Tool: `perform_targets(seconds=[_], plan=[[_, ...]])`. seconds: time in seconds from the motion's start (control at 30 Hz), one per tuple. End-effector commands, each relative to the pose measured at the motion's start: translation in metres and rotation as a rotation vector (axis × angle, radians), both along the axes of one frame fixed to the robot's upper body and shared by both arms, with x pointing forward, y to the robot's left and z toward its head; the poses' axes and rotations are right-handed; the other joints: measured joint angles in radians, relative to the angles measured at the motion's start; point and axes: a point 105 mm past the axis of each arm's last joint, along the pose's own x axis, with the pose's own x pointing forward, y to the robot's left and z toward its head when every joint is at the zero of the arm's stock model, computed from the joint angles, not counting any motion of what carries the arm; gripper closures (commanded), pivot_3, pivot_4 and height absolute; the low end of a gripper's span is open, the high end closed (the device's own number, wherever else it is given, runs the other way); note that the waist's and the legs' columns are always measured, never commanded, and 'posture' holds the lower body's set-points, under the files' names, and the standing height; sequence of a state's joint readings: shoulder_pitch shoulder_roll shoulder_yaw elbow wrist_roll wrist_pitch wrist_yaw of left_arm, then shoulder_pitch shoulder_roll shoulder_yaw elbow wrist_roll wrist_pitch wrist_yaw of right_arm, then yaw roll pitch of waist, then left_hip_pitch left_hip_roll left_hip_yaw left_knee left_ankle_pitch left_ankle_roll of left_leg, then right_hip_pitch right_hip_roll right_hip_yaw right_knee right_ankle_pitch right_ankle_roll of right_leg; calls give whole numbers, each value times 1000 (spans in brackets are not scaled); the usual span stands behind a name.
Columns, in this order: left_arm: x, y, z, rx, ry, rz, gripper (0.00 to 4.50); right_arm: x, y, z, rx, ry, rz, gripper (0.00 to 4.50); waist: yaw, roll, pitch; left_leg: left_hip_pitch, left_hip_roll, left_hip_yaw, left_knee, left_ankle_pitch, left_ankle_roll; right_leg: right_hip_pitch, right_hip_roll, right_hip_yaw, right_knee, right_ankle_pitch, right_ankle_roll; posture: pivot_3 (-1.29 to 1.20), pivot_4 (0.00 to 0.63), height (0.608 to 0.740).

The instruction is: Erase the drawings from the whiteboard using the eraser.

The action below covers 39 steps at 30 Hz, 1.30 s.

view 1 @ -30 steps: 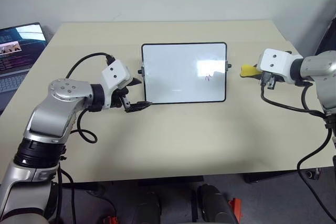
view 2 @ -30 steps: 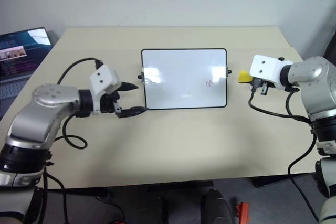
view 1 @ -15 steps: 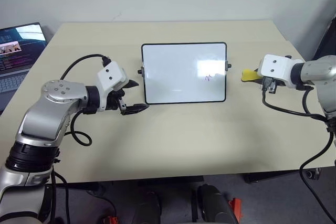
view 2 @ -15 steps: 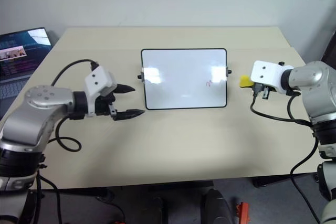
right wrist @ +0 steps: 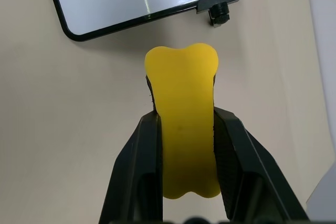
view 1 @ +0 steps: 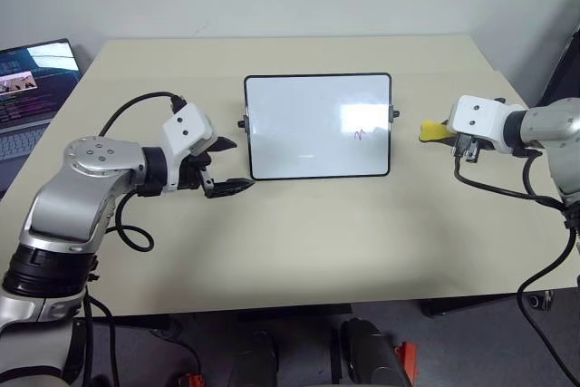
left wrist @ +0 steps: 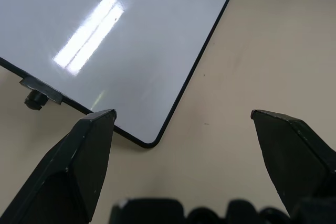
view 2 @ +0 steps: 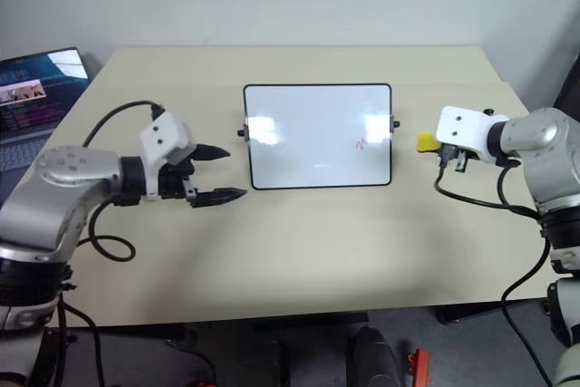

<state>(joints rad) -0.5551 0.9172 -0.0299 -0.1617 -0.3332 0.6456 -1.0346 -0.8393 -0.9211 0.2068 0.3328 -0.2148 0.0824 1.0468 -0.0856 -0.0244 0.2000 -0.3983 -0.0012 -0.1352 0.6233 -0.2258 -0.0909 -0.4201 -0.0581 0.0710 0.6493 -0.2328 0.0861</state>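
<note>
The whiteboard [view 1: 299, 129] lies flat in the middle of the table, black-framed, with small knobs at its short sides. One small red scribble of the drawings [view 1: 359, 134] sits near its right edge, beside a glare patch. To the right of the board, off its surface, my right gripper [right wrist: 185, 121] is shut on the yellow eraser [right wrist: 186, 129], which also shows as a yellow eraser [view 1: 432, 130] sticking out toward the board's right knob. My left gripper [view 1: 239, 165] is open and empty by the board's near-left corner [left wrist: 149, 142], fingers spread wide.
A laptop [view 1: 32, 88] with a lit screen stands off the table's far-left side. The beige table [view 1: 317, 242] has bare room in front of the board. Black cables loop from both wrists above the table.
My left arm's elbow has drawn slightly to the left; its gripper stays open by the board's corner. The right gripper with the eraser has hardly moved.
</note>
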Motion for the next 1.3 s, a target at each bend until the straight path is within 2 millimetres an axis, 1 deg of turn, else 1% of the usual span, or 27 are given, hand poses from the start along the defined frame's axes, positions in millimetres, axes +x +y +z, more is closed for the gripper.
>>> perform_targets(seconds=[0.03,0.27,0.33,0.4,0.47,0.5,0.57,0.67,0.8,1.0,1.13,1.3], plan=[[-4,2,16,0,-61,0,0,1,0,19,3,-66,6,3533,0,0,0,0,0,0,0,0,0,0,0,0,0,0,0,0,150,740],[-1,1,17,-10,-87,22,0,3,1,24,24,-90,1,3533,0,0,0,0,0,0,0,0,0,0,0,0,0,0,0,0,150,740],[2,1,20,-24,-105,36,0,4,4,31,50,-125,11,3533,0,0,0,0,0,0,0,0,0,0,0,0,0,0,0,0,150,740],[2,0,19,-17,-99,26,0,8,12,47,111,-196,19,3533,-2,0,0,0,0,0,1,0,0,0,0,0,0,0,0,0,150,740],[2,-2,20,-17,-103,20,0,12,15,60,164,-251,5,3533,-3,0,0,0,0,0,1,0,0,0,0,0,1,0,0,0,150,740],[4,-2,22,-23,-112,22,0,12,15,63,172,-261,0,3533,-2,0,0,0,0,0,1,0,0,0,0,0,1,0,0,0,150,740],[7,-2,27,-30,-139,29,0,13,14,61,160,-260,-4,3533,1,0,0,0,0,0,1,0,0,0,0,0,1,0,0,0,150,740],[17,1,39,-55,-210,76,0,15,9,59,156,-263,-30,3533,6,0,0,0,0,0,1,0,0,1,0,0,0,0,0,0,150,740],[22,-2,50,-85,-267,77,0,18,9,65,183,-281,-50,3533,5,0,0,0,0,0,1,0,0,0,0,0,0,0,0,0,150,740],[23,-5,52,-91,-280,75,0,20,10,65,201,-279,-68,3533,-1,0,0,0,0,0,1,0,0,0,0,0,0,0,0,0,150,740],[26,-7,59,-108,-318,83,0,21,9,66,202,-280,-74,3533,0,0,0,0,0,0,1,0,0,0,0,0,1,0,0,0,150,740],[25,-8,57,-103,-306,69,0,20,11,64,205,-274,-70,3533,0,0,0,0,0,0,1,0,0,0,0,0,0,1,0,0,150,740]])
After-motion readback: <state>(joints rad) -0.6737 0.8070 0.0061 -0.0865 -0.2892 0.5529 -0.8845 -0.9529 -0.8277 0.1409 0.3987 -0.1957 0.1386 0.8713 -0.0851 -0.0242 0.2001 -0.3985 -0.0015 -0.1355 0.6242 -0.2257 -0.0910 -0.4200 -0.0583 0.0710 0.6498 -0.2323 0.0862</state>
